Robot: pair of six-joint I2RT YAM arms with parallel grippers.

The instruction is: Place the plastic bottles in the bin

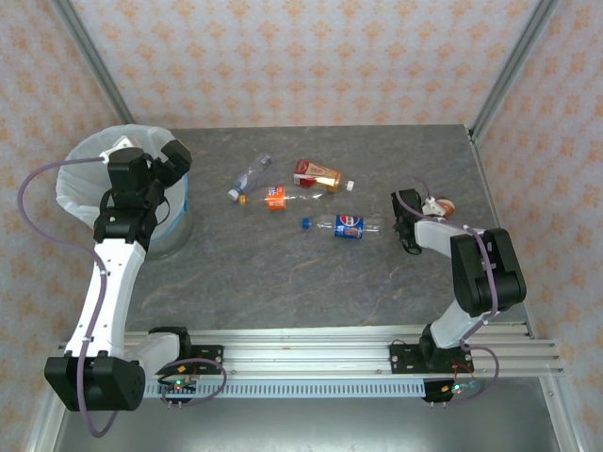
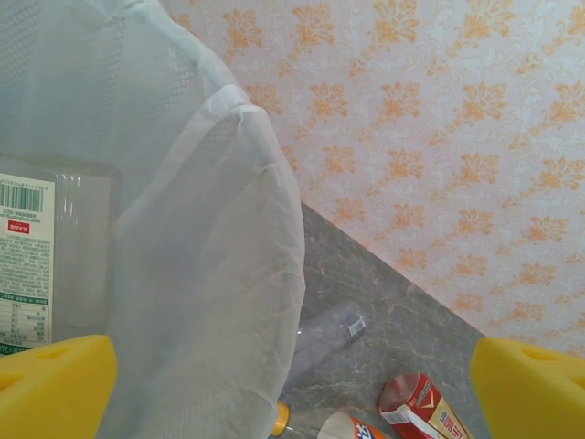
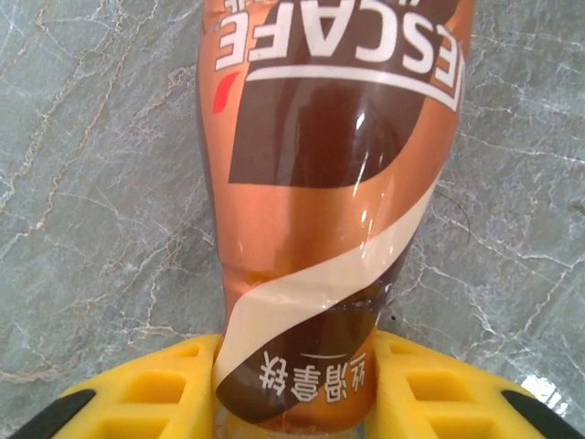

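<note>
Item: brown bottle point(image 3: 329, 183), end clamped in right gripper point(image 3: 292, 389), long axis straight ahead of jaws. Spare: left gripper point(image 2: 292, 384), spread wide, empty, at bin point(image 1: 75, 184) rim.

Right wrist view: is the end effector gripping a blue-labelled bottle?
No, the right end effector is shut on a brown Nescafe bottle.

I find a grey, marble-veined tabletop point(image 1: 283, 282). At its far left stands a round grey-blue bin lined with a white plastic bag point(image 1: 75, 160). Near the centre lie a crushed clear plastic bottle with a white cap point(image 1: 250, 174), a red-and-gold-labelled bottle point(image 1: 317, 173), an orange-labelled bottle point(image 1: 281, 196) and a blue-labelled bottle point(image 1: 349, 226). A brown-labelled bottle point(image 1: 443, 204) lies well to the right.
</note>
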